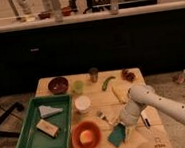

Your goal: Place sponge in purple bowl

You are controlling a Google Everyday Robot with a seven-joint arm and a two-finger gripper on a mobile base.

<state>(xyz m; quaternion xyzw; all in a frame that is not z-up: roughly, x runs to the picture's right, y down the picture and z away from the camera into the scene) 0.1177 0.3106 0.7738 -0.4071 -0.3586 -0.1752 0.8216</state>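
Observation:
The teal-green sponge lies flat near the table's front edge, just right of the orange bowl. My gripper is down on the sponge's upper right corner, at the end of the white arm that reaches in from the right and covers part of the sponge. The dark purple bowl stands at the table's back left, well away from the gripper, and looks empty.
An orange bowl holding a yellowish object sits left of the sponge. A green tray at the left holds a grey-blue wedge and a tan block. A white cup, a green cup, a can and a green pepper stand mid-table.

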